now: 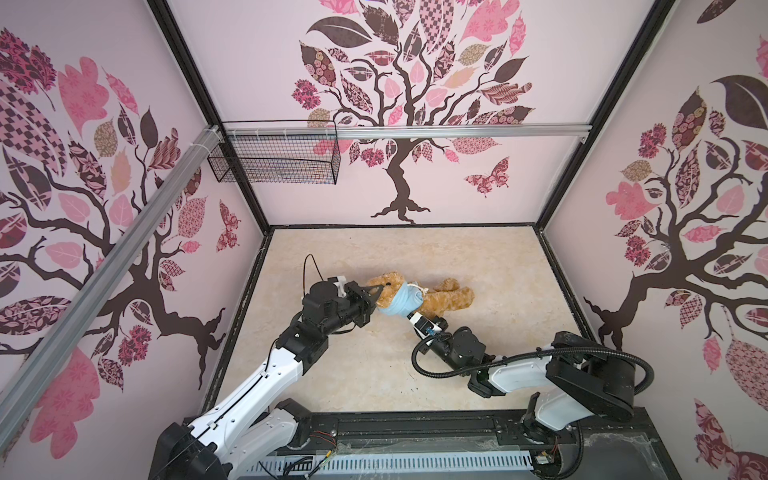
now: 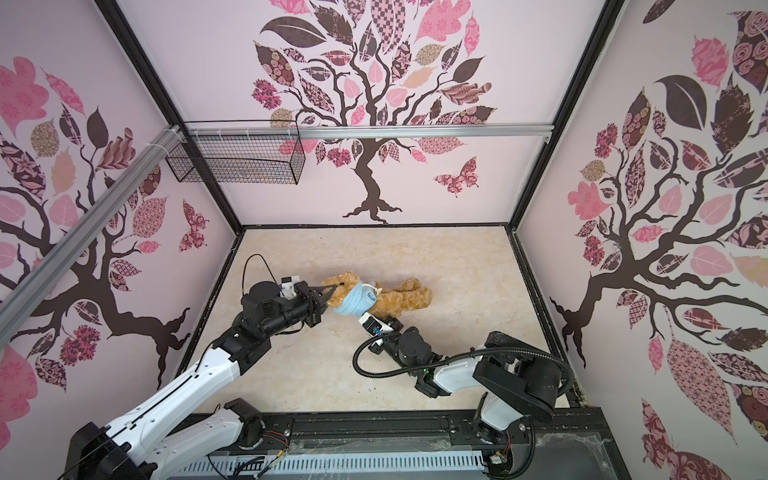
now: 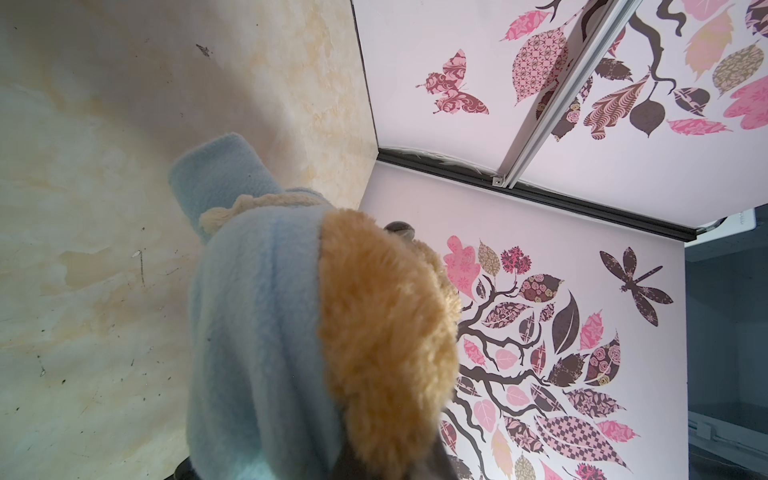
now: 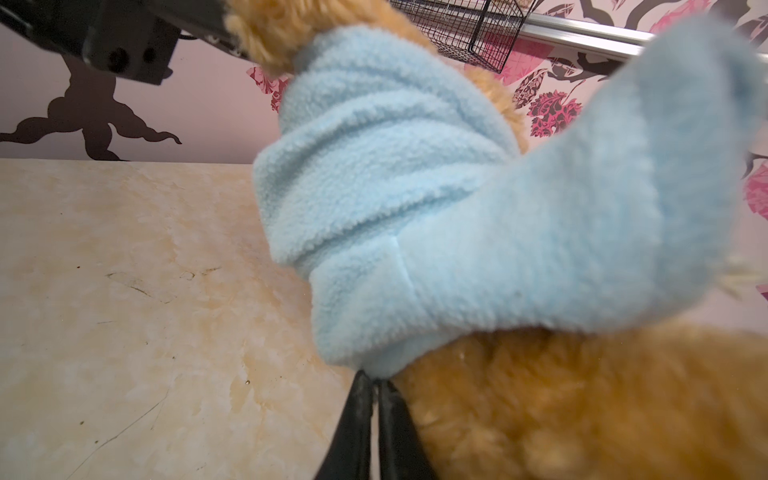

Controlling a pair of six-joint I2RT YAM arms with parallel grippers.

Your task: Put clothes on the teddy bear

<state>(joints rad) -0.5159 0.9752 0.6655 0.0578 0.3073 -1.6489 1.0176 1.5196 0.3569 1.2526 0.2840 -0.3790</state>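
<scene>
Blue and soft, the shirt (image 1: 401, 301) is bunched up around the neck and chest of the teddy bear (image 1: 442, 297). In both top views the teddy bear (image 2: 401, 299) is held up above the pale, stone-look surface (image 1: 478, 257) near the middle of the frame. Its head points left and its legs point right. Its tummy and legs are bare. Only these views show the whole bear and both arms.

The right wrist view shows something the top views hide. The right fingers (image 4: 361, 424) are pressed together and pinch the bottom edge of the shirt, right where it meets the brown fur. In the top views those fingers are tucked under the shirt, on the lower side of the bear.

The left wrist view shows the bear's fuzzy head, its dark nose and a sleeve (image 3: 216, 174) sticking out. The left fingers (image 1: 371, 298) touch the bear's head from the left of the frame. They are closed tight and pinch the head.
</scene>
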